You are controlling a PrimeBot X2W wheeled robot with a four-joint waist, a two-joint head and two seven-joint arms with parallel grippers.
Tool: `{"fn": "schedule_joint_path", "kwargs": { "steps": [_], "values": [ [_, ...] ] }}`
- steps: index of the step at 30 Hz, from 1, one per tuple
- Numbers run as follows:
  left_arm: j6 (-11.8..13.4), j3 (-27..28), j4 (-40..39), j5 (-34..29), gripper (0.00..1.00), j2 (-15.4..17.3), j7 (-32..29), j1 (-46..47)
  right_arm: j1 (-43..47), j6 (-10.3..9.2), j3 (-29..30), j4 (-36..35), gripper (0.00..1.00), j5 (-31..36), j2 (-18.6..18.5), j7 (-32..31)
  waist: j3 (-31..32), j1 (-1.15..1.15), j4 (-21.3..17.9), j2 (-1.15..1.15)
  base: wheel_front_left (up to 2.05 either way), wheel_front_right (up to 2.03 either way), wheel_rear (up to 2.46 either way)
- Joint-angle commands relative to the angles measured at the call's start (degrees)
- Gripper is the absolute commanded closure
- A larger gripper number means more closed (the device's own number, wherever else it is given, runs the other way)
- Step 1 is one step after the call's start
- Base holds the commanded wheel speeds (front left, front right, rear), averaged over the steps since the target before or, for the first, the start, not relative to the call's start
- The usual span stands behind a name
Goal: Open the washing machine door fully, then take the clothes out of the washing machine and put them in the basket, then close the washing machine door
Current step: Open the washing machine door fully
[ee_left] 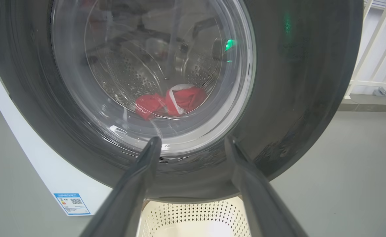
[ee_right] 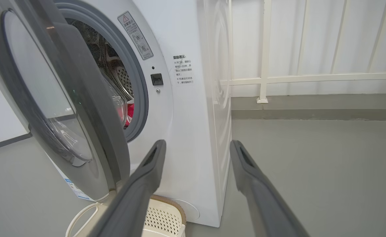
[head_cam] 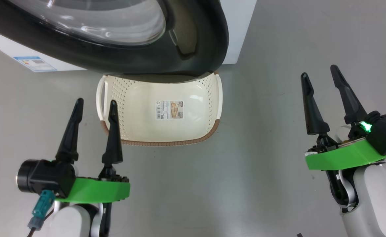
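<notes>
Left gripper (head_cam: 96, 101) spread wide, empty; right gripper (head_cam: 318, 71) likewise | washing machine door (head_cam: 196, 49) part-open, overhanging empty basket (head_cam: 166, 143) on floor (head_cam: 262, 164) | clothes (ee_left: 171, 102) inside washing machine (ee_right: 186, 115), drum (ee_left: 130, 75) bottom | step: opening door fully | next: probably hook door's free edge, swing wide

Glossy black door rim (ee_left: 298, 98), perforated plastic basket (head_cam: 193, 125)

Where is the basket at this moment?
In the head view the basket stands on the floor at centre, before the washing machine, its far end under the partly open washing machine door, with the left gripper nearest it.
</notes>
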State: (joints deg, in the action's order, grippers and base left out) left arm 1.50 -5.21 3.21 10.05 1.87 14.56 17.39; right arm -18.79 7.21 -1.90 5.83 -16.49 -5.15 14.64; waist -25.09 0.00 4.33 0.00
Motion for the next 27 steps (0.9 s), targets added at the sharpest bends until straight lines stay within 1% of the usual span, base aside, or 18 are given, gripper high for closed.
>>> {"fn": "schedule_joint_path", "kwargs": {
  "steps": [1,11,27],
  "values": [
    [-0.03,1.65,-1.28,-0.42,0.00,1.00,0.44,-0.54,0.93,0.28,-1.36,-1.40,0.00,0.07,0.03,0.35,0.16,0.00,0.12,0.00,0.00,0.00,0.00],
    [-0.02,1.50,-0.88,-0.20,0.00,1.00,0.44,-1.18,3.18,0.28,-2.07,-1.02,0.00,0.75,-0.02,0.36,1.51,0.00,0.33,0.00,0.00,0.00,0.00],
    [0.16,1.23,-0.97,-0.40,0.00,1.00,0.44,-1.57,3.33,0.28,-2.18,-0.51,0.00,0.57,-0.03,0.36,1.62,0.00,0.40,0.00,0.00,0.00,0.00]
  ]
}}
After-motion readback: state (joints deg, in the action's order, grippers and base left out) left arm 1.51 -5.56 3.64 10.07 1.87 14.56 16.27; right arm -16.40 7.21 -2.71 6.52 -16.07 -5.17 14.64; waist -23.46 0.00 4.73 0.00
